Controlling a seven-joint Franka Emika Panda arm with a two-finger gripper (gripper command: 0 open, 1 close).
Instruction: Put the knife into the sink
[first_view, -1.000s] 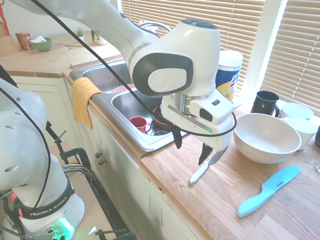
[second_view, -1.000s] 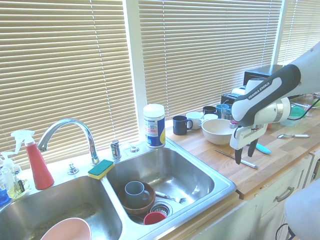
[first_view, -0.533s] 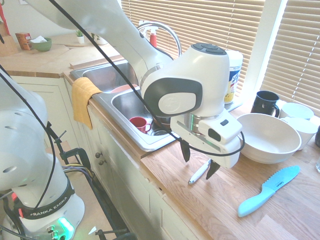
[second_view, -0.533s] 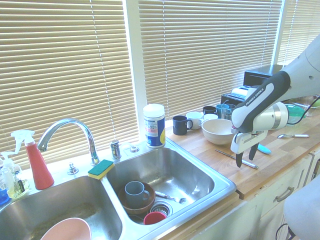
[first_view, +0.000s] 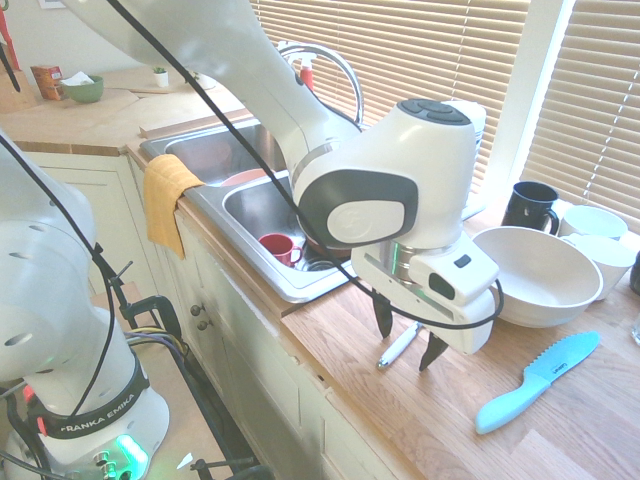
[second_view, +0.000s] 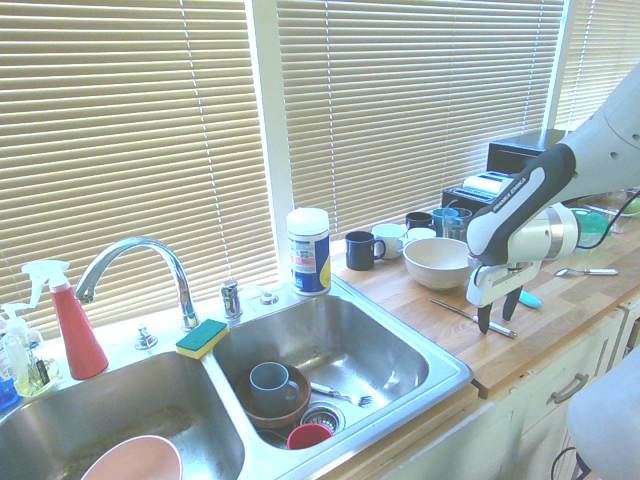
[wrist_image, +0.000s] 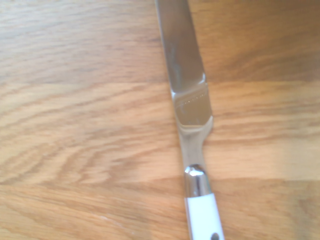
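Observation:
The knife (first_view: 398, 347) lies flat on the wooden counter, white handle toward the counter's front edge and its blade pointing toward the white bowl. My gripper (first_view: 408, 338) is open and well above the counter, over the knife's handle, touching nothing. In the second exterior view the gripper (second_view: 497, 315) hangs over the handle end of the knife (second_view: 456, 311). The wrist view shows the knife (wrist_image: 189, 100) from close by, silver blade and white handle. The sink (second_view: 446, 366) is a steel double basin to the side, holding dishes.
A large white bowl (first_view: 533, 275) and a light-blue serrated knife (first_view: 536, 380) lie close beyond the gripper. Mugs (first_view: 528, 206) stand by the window. A red cup (first_view: 280, 247) sits in the near basin, and a yellow cloth (first_view: 165, 195) hangs over the sink's edge.
The gripper has come down and shifted slightly toward the bowl, and is still well above the counter, over the knife's handle. The knife has not moved.

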